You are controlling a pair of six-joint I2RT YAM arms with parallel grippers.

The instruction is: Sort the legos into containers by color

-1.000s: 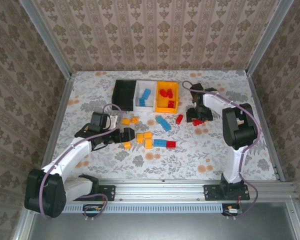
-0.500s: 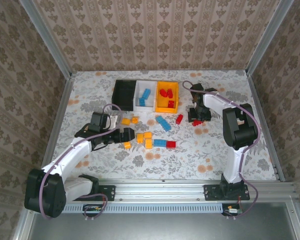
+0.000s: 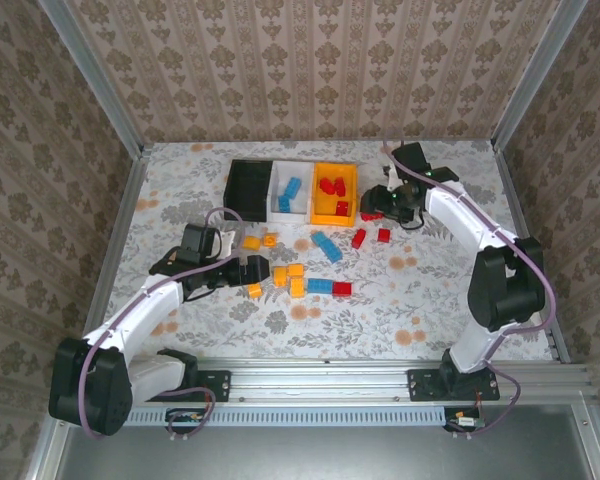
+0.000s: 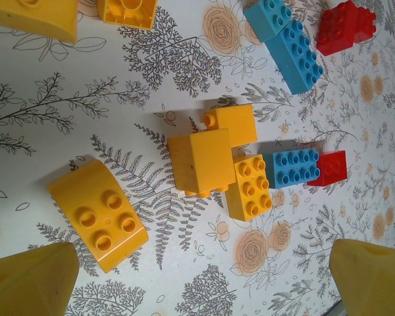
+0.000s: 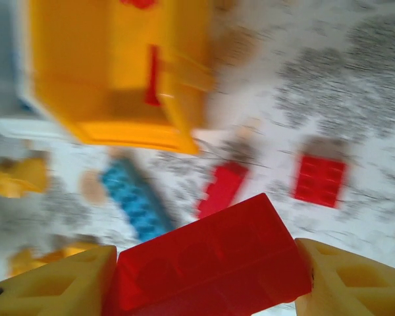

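The right claw [image 3: 386, 200], pinching a red brick [image 5: 210, 253] near the far edge of the counter [image 3: 430, 300], should go above the orange bin [image 3: 334, 221] and release low; the left claw [image 4: 201, 280] is spread over yellow bricks [image 4: 201, 161].

Red, blue and yellow legos [image 3: 326, 246] dot the floral table [image 3: 400, 300].
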